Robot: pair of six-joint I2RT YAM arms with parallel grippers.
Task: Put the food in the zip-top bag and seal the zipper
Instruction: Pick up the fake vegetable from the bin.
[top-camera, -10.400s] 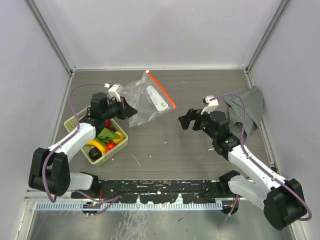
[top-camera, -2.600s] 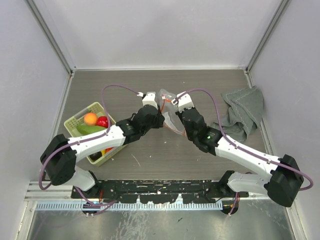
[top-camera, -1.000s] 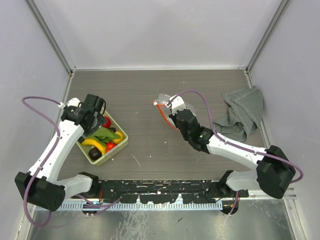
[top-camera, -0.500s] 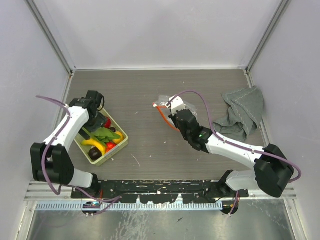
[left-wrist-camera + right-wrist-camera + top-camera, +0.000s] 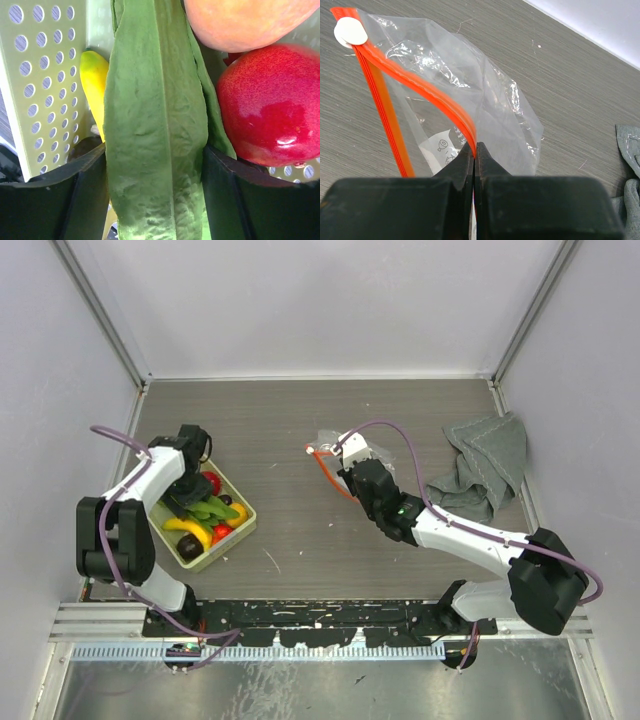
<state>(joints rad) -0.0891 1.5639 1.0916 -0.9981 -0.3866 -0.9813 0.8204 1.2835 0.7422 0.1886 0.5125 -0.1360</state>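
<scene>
**Reaching into the basket while the bag is held by its strip**

Standing by the tabletop (image 5: 280, 410), I see the left hand (image 5: 155, 150) down inside the pale green basket (image 5: 238, 528) at the left side. Its two fingers (image 5: 55, 200) straddle the leafy green piece (image 5: 155, 110) and meet both its edges. I cannot tell whether they are squeezing it.

A red fruit (image 5: 265, 110) sits just beside that leaf, an orange piece (image 5: 240, 20) lies above the red one, and a yellow piece (image 5: 92, 85) lies against the perforated wall. All the food I can see is in the basket.

The right hand (image 5: 475, 150) is clenched on the zipper (image 5: 420, 85) of the zip-top bag (image 5: 490, 100), near the middle of the tabletop. The two orange strips part from a white tab at the corner, so the mouth gapes. A grey cloth (image 5: 485, 465) lies crumpled at the right.
</scene>
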